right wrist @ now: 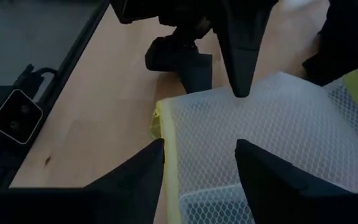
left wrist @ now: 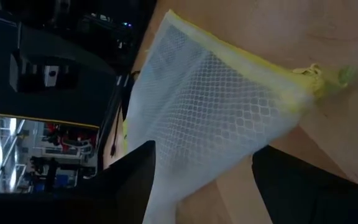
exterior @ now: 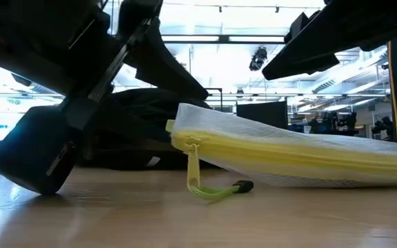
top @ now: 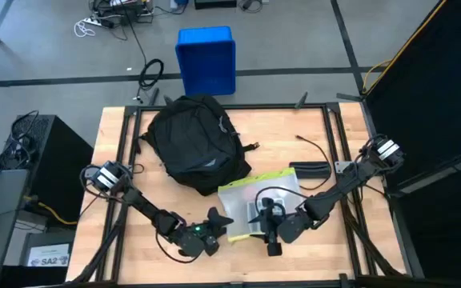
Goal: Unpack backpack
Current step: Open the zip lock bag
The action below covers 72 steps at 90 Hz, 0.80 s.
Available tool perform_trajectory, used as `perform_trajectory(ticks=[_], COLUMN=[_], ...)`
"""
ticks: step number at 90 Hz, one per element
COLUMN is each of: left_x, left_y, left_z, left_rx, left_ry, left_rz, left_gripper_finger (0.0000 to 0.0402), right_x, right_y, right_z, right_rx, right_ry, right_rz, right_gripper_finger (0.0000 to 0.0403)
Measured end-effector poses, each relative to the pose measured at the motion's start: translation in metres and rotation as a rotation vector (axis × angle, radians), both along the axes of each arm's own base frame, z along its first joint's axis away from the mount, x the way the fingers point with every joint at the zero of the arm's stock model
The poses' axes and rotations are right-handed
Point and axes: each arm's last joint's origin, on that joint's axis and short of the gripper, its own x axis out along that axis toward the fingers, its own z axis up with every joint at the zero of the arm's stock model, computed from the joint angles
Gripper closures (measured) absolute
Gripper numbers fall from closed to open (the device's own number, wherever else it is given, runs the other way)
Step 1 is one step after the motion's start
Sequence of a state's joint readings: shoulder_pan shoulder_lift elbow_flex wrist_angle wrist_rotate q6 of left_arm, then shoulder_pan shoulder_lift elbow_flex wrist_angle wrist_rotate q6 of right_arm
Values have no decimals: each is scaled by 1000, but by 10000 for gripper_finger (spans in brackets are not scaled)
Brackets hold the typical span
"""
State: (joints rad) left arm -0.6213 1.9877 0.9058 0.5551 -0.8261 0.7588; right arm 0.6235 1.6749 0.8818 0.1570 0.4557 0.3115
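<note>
The table under me is pale wood with dark rails along its sides; on its far half, nearer my left arm's side, lies the backpack, a big black soft bundle, well apart from both of my grippers; in front of it, just beside its near edge, lies a white mesh pouch with a yellow zip edge, flat on the wood, and in the low view its yellow zip pull trails down onto the table; my right gripper hangs low over the pouch's near end with its fingers spread apart, the mesh showing between them, and I cannot tell whether they touch it; my left gripper sits low at the pouch's near corner, fingers parted too, with the mesh edge lying between them, holding nothing that I can see; beyond the pouch, toward my right arm, a small flat black thing lies on the wood; off the table's far edge stands a blue crate on the floor.
</note>
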Motion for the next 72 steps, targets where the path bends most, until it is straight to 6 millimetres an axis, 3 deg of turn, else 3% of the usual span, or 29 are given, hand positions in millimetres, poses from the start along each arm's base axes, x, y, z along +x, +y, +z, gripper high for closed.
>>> perform_trajectory(ticks=[30, 47, 58, 72], left_x=[6, 8, 11, 18], left_y=[6, 7, 10, 19], left_z=[1, 1, 3, 7], left_rx=[-39, -54, -73, -96], left_ry=[-7, -10, -39, -86], left_rz=[-26, -38, -29, 14], left_gripper_finger=[169, 192, 244, 370], right_x=[0, 1, 1, 0], right_y=[-1, -1, -1, 0], right_z=[0, 0, 0, 0], right_rx=[0, 0, 0, 6], right_ry=[1, 1, 1, 2], right_rz=[-2, -4, -4, 5], right_gripper_finger=[226, 225, 226, 223])
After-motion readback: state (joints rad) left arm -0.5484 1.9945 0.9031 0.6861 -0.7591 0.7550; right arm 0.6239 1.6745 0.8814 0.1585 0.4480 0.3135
